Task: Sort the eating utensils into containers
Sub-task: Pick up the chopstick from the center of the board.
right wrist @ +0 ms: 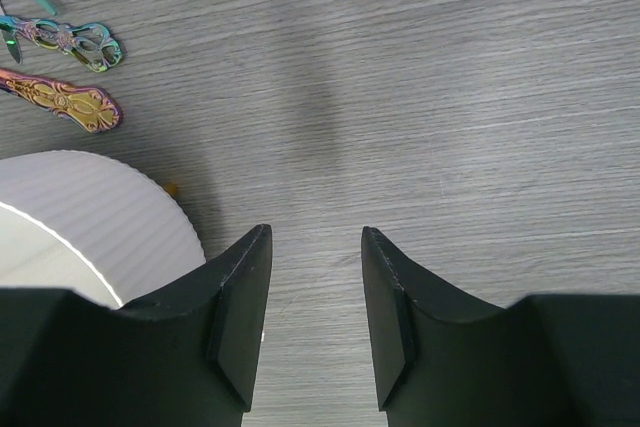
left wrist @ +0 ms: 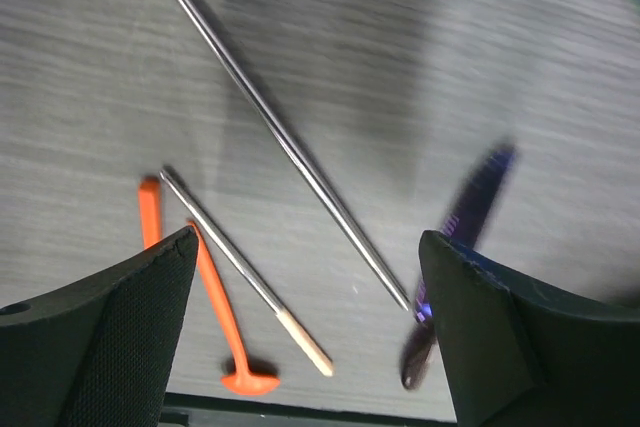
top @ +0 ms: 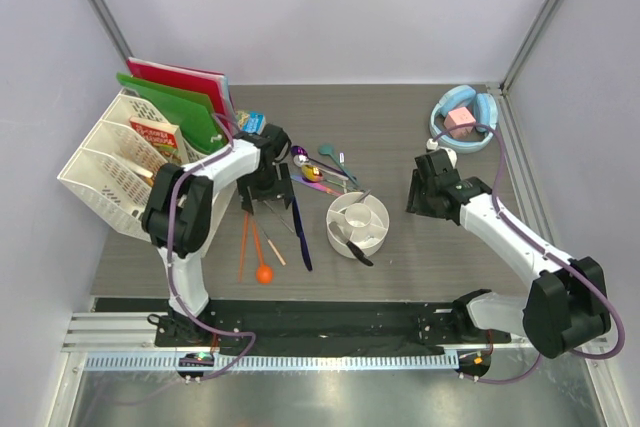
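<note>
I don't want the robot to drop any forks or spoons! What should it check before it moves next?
1. Left gripper open, empty: ok.
2. Utensils under it: ok, a silver chopstick and an orange piece lie below.
3. Right gripper open, empty: ok.
4. White cup upright: ok.
5. Room in the cup: ok, just two utensils lean out of it.
6. Left gripper low enough to pinch: cannot tell.

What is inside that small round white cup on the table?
A dark utensil lies in the white cup, one end sticking over the near rim. Another compartment holds a grey metal utensil; anything beneath the utensils is covered.
</note>
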